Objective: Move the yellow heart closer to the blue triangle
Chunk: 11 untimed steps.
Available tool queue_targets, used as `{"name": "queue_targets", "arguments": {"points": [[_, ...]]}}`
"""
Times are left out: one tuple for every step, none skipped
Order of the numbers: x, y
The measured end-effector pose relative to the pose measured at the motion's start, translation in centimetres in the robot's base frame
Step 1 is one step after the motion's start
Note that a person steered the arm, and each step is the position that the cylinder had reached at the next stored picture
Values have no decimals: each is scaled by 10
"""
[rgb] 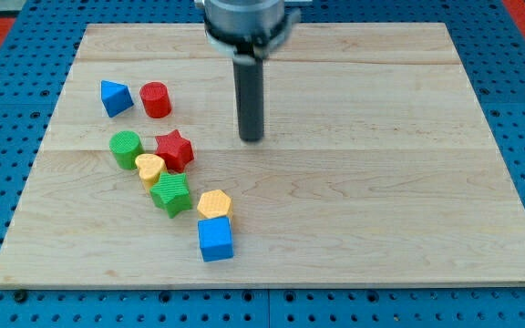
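Rod only, no pincer, so you hold nothing: my tip (252, 138) rests on bare board (381, 200). Yellow heart (149, 169) lies toward its lower left, blue triangle (115, 97) farther left, slightly higher.

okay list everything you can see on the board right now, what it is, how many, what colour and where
blue triangle: one, blue, upper left of the board
red cylinder: one, red, just right of the blue triangle
green cylinder: one, green, left part, below the red cylinder
red star: one, red, right of the green cylinder
yellow heart: one, yellow, wedged among the green cylinder, red star and green star
green star: one, green, below the yellow heart
yellow hexagon: one, yellow, lower centre-left
blue cube: one, blue, right below the yellow hexagon
board: one, pale wood, on blue pegboard
my tip: one, dark rod, upper centre, right of the red star, touching no block
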<state>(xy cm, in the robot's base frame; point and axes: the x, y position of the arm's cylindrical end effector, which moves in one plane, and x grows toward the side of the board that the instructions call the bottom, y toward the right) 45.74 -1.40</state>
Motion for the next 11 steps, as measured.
{"name": "queue_targets", "arguments": {"points": [[19, -13], [-15, -65], [-31, -78], [-10, -21], [29, -76], [21, -129], [-35, -136], [-45, -132], [-17, -122], [-8, -172], [-33, -202]]}}
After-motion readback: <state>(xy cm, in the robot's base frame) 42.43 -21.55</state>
